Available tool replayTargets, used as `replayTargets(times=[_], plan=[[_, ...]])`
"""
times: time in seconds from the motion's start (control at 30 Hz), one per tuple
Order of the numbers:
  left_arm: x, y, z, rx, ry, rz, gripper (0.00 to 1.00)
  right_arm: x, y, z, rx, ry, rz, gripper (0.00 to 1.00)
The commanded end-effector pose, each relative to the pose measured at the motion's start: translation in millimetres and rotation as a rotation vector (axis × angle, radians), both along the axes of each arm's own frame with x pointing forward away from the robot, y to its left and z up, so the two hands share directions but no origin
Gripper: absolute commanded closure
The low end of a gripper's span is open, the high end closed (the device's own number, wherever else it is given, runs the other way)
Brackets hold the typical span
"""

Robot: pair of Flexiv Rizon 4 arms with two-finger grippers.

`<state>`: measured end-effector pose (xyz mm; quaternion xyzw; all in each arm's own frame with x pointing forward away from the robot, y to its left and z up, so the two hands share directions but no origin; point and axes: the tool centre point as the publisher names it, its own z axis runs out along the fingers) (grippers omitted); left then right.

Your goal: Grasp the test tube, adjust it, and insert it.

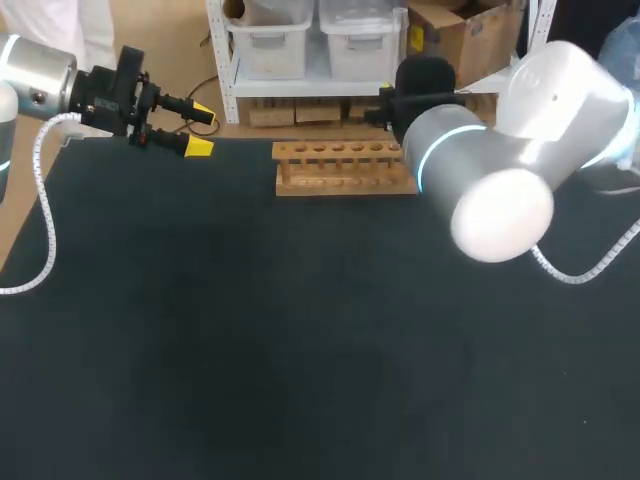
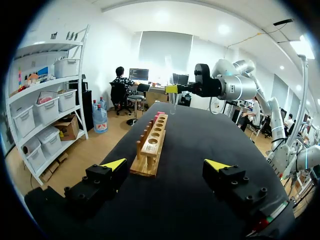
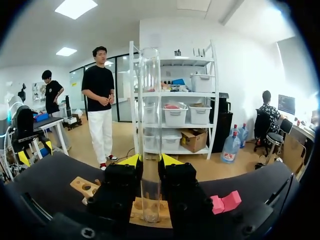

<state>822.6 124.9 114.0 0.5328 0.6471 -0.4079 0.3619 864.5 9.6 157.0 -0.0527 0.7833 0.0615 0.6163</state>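
The left gripper [image 1: 200, 130] sits at the table's far left edge, jaws apart and empty, probably parked to leave the rack [image 1: 345, 168] free. Above the rack's right end, the right gripper [image 3: 150, 161] is clamped on the tube [image 3: 150, 100], upright over the holes, seemingly ready to insert. Pink blocks [image 3: 225, 202] lie just beside the rack, and the holes look unobstructed.

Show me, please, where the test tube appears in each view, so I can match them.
Head view: not visible; the right arm hides it.
Left wrist view: the test tube hangs upright from the right pincer, near the far end of the wooden rack.
Right wrist view: upright between that pincer's fingers, with the rack beneath.
Shared landmark: the wooden rack, seen in all three views.
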Motion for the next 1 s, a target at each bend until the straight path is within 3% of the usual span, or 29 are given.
replayTargets(times=[0.03,0.27,1.0], plan=[[-0.6,0,-0.7,-0.001,-0.003,0.001,0.00,0.5,8,-7,0.028,-0.179,-0.023,1.00],[-0.6,0,-0.7,-0.001,-0.003,0.001,0.00,4.9,14,-3,0.029,-0.229,-0.039,1.00],[-0.6,0,-0.7,-0.001,-0.003,0.001,0.00,17.4,15,-9,0.058,-0.285,-0.054,1.00]])
